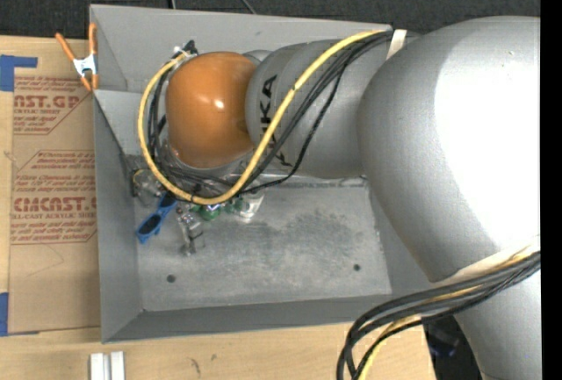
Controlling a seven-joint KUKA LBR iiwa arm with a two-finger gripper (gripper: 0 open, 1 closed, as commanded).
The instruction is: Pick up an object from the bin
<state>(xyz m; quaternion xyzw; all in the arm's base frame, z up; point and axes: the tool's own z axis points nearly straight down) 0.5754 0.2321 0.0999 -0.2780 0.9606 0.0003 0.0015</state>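
Observation:
My gripper (187, 234) hangs low over the left part of the bin floor, mostly hidden under the arm's orange cover. A small blue object (153, 221), long and flat, lies just left of it near the bin's left wall. Right of the gripper a small green item (214, 211) and a pale, clear-looking piece (249, 207) lie together, partly under the arm's cables. I cannot see anything held by the gripper.
The big silver arm reaches in from the right and covers the back and right of the bin. A small metallic bit (140, 185) sits by the left wall. Bare grey floor lies toward the front and right of the gripper.

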